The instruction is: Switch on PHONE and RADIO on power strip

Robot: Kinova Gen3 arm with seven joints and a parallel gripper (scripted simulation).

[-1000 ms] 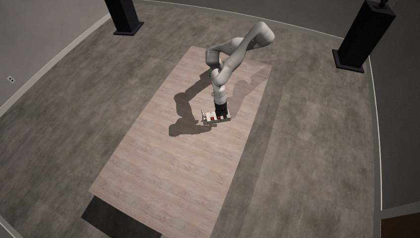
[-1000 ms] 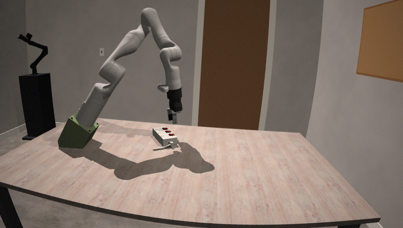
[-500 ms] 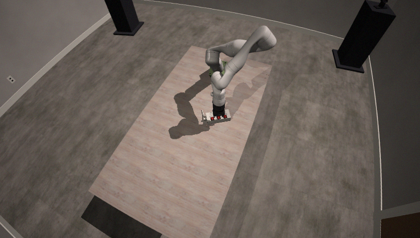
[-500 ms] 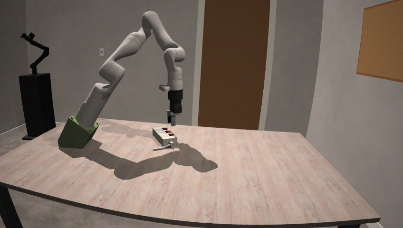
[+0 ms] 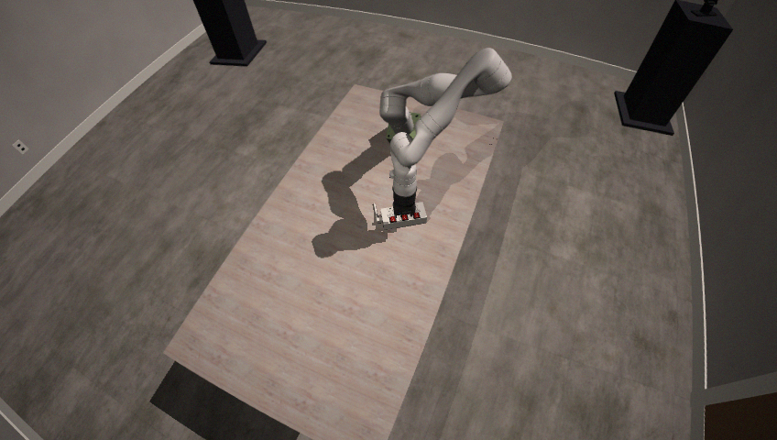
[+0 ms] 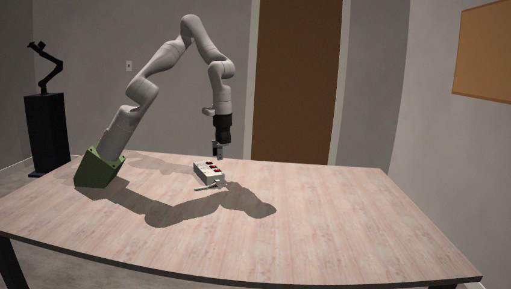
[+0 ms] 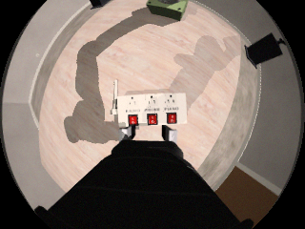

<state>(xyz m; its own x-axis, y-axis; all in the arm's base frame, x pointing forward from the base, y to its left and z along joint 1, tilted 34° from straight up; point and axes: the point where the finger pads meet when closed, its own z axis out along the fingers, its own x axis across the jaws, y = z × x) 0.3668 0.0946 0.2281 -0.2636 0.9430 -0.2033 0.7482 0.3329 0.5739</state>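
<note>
A white power strip [image 5: 386,217] [image 6: 204,171] [image 7: 152,102] lies flat on the wooden table [image 5: 305,326] [image 6: 322,214] [image 7: 147,57], the right way up. It carries three red rocker switches [image 7: 152,118] in a row; their labels are too small to read. A short grey cord stub [image 6: 204,186] [image 7: 114,98] sticks out of one end. My gripper [image 6: 217,152] [image 7: 148,130] is open and empty. It points straight down and hangs a little above the strip's edge, its fingertips just short of the switch row in the wrist view. In the top view the black wrist hides the fingers.
The arm's green base [image 6: 94,171] [image 7: 168,3] stands on the table behind the strip. Black pedestals [image 5: 231,27] [image 5: 673,65] [image 6: 46,132] stand on the floor beyond the table, one with a small arm on top.
</note>
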